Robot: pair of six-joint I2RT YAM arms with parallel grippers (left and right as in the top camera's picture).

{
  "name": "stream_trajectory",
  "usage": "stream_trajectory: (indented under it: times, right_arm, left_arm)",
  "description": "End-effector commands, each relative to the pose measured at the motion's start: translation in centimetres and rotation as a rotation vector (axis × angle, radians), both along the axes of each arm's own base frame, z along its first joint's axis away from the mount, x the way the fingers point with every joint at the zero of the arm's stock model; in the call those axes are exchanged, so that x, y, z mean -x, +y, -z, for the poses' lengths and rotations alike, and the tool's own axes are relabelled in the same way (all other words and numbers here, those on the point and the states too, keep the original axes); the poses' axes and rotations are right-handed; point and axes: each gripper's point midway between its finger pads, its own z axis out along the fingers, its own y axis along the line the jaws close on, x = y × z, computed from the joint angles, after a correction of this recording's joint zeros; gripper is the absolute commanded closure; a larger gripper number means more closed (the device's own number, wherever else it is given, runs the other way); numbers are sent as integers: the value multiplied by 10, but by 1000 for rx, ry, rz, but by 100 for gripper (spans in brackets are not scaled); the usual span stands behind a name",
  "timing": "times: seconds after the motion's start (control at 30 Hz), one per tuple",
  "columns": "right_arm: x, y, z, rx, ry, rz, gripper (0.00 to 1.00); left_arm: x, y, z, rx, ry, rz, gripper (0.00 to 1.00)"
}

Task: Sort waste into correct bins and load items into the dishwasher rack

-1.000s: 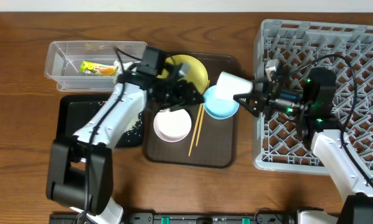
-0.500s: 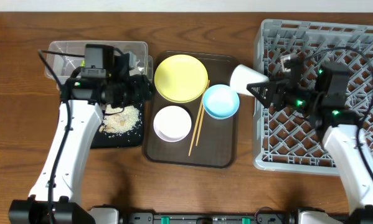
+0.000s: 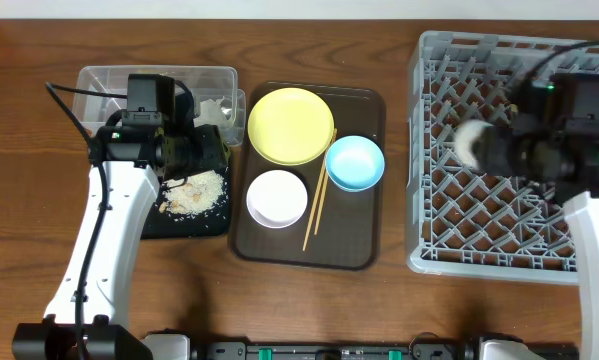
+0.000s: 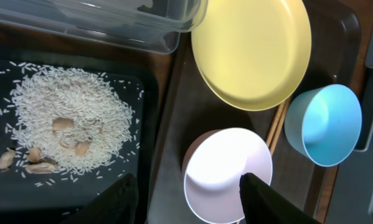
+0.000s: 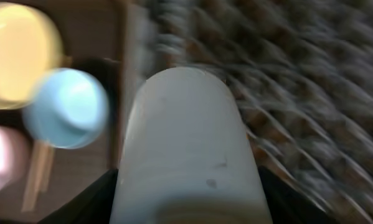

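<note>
Currently the left gripper [image 4: 186, 180] hangs with its fingers well apart and nothing between them. One finger sits over the edge of the black tray [image 4: 80, 186] and the other over the white bowl [image 4: 226, 168]. The bowl's rim lies directly under the gap. To the gripper's tray side, the rice crumbs [image 4: 68, 121] form a heap on the black tray. Ahead of the fingers stand the corner of the clear tub [image 4: 142, 25] and the yellow plate [image 4: 251, 53]. The light blue bowl [image 4: 326, 124] lies off to the other side, just past the wooden chopsticks [image 4: 276, 127]. These lie between the two bowls on the dark brown serving tray [image 3: 364, 250].

The right gripper [image 5: 189, 199] is clamped on the small white cup [image 3: 471, 142]. The cup points away from the wrist and is carried above the dishwasher rack [image 3: 479, 230]. The rack's lattice of pegs lies directly beneath the cup. Both views of this gripper are blurred, so finer detail of the contact cannot be read. The serving tray with its dishes lies well to the left of the cup, on the surface [image 3: 39, 250].
</note>
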Motion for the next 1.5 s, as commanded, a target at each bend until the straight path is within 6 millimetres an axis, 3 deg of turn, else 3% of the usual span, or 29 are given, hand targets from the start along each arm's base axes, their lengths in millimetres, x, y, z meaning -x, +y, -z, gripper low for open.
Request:
stream_trajectory:
  times: [0.0,0.1,0.23,0.5,0.7,0.9,1.03,1.17,1.47]
  right_arm:
    - [17,-56,-3,181,50,200,91]
    - [28,-73,7,178,117,263,91]
    - [32,-80,25,114,185,288,87]
    - [13,-62,68,-30,298,236,89]
    - [0,-66,103,-40,376,236,90]
    - [-7,-68,122,-45,408,235,85]
    - [-9,-68,120,-43,393,235,95]
    - [-10,-68,111,-39,364,236,97]
    - [-13,-69,58,-11,174,237,99]
  left_arm:
    - [-1,5,-5,-27,-19,2,44]
    - [-1,5,-5,-26,-19,2,44]
    - [-1,5,-5,-27,-19,2,44]
    - [-1,5,-5,-26,-19,2,44]
    - [-1,5,-5,-26,-18,2,44]
    - [-1,5,-4,-26,-18,2,44]
    - [-1,5,-4,-26,-18,2,44]
    - [-1,5,-5,-26,-18,2,44]
    - [-1,5,-4,-26,-18,2,43]
